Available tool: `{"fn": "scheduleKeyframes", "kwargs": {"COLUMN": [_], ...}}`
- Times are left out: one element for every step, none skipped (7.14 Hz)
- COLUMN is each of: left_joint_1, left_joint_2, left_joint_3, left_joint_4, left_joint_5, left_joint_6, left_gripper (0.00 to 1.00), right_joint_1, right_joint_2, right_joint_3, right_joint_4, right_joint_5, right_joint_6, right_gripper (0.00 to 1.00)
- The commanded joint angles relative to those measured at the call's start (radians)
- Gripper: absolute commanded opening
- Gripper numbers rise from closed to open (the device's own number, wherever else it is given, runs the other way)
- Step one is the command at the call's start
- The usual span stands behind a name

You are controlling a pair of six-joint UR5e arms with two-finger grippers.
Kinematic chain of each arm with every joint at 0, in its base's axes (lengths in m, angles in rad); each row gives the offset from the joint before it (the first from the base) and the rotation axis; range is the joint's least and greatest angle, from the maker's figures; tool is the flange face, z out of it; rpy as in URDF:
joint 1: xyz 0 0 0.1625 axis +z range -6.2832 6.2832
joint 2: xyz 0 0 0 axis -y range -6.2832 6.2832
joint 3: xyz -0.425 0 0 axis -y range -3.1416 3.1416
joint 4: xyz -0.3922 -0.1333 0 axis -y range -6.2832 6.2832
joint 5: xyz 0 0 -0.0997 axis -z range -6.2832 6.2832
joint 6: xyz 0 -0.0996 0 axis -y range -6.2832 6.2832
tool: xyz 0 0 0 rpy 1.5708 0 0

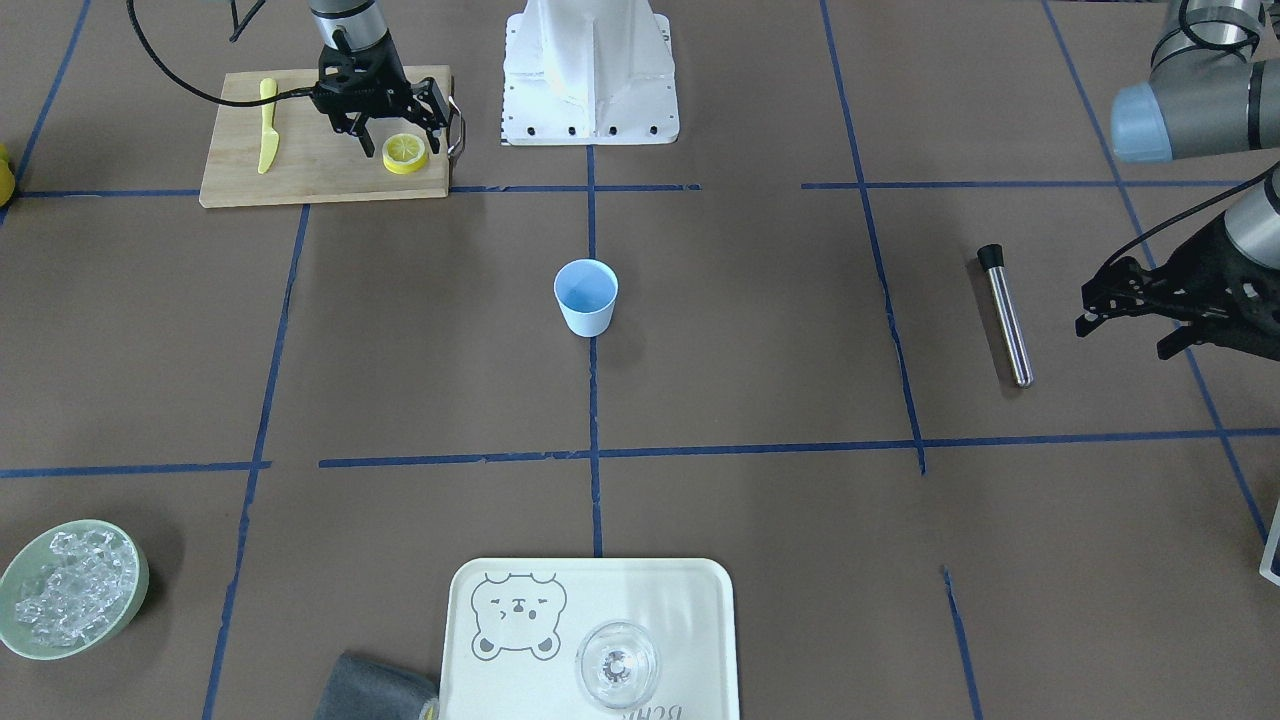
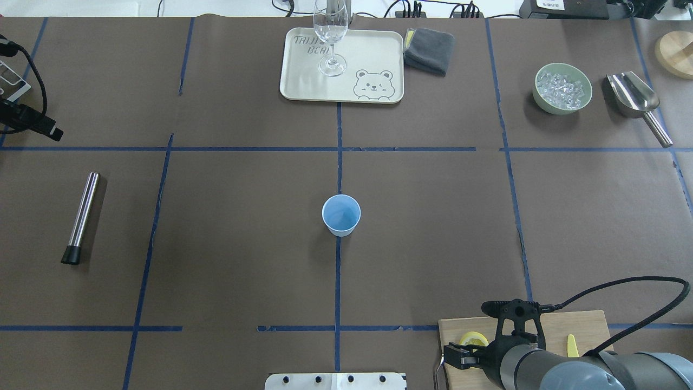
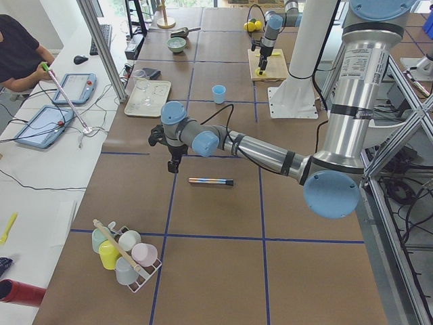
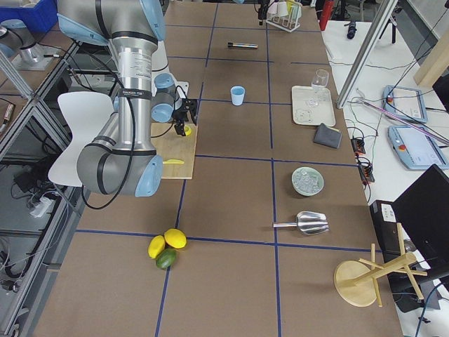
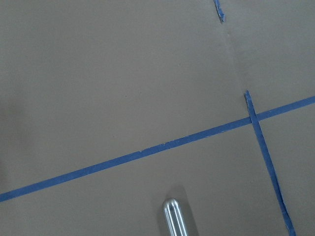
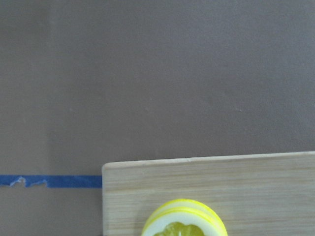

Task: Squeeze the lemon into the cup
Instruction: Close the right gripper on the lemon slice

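The lemon (image 1: 405,152) is a thick yellow slice lying flat on the wooden cutting board (image 1: 300,170), at the end nearest the robot's base. My right gripper (image 1: 400,138) hangs open just above it, with a finger on either side. The slice's top edge shows in the right wrist view (image 6: 184,223). The light-blue cup (image 1: 585,297) stands upright and empty at the table's middle, well away from both grippers; it also shows in the overhead view (image 2: 341,215). My left gripper (image 1: 1085,308) hovers open and empty at the table's left side, near a steel muddler (image 1: 1005,315).
A yellow knife (image 1: 267,125) lies on the board beside the gripper. A white tray (image 1: 690,600) holds a clear glass (image 1: 617,665), with a grey cloth (image 2: 429,50) next to it. A green bowl of ice (image 1: 70,588) and a metal scoop (image 2: 633,97) stand on the right arm's side.
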State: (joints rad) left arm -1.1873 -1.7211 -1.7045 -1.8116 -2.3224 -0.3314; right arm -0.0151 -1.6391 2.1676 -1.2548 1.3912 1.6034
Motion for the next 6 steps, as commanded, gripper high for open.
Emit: {"fn": "scheduleKeyframes", "kwargs": {"left_joint_1": [0.0, 0.0, 0.0, 0.0, 0.0, 0.0], "left_joint_2": [0.0, 0.0, 0.0, 0.0, 0.0, 0.0], "left_joint_3": [0.003, 0.005, 0.005, 0.005, 0.005, 0.005], "left_joint_4": [0.0, 0.0, 0.0, 0.0, 0.0, 0.0], "left_joint_5": [0.0, 0.0, 0.0, 0.0, 0.0, 0.0], "left_joint_6": [0.002, 0.002, 0.002, 0.002, 0.002, 0.002], "left_gripper": [1.0, 1.0, 1.0, 1.0, 1.0, 1.0], "right_joint_1": [0.001, 0.001, 0.0, 0.0, 0.001, 0.001], "right_joint_2": [0.002, 0.004, 0.005, 0.005, 0.005, 0.004], "right_joint_3": [-0.003, -0.006, -0.017, -0.018, -0.017, -0.018], "right_joint_4": [-0.003, -0.003, -0.003, -0.003, -0.003, -0.003], "right_joint_5": [0.002, 0.002, 0.002, 0.002, 0.003, 0.003], "right_joint_6": [-0.002, 0.0, 0.0, 0.0, 0.0, 0.0], "right_gripper": [1.0, 1.0, 1.0, 0.99, 0.89, 0.7]}}
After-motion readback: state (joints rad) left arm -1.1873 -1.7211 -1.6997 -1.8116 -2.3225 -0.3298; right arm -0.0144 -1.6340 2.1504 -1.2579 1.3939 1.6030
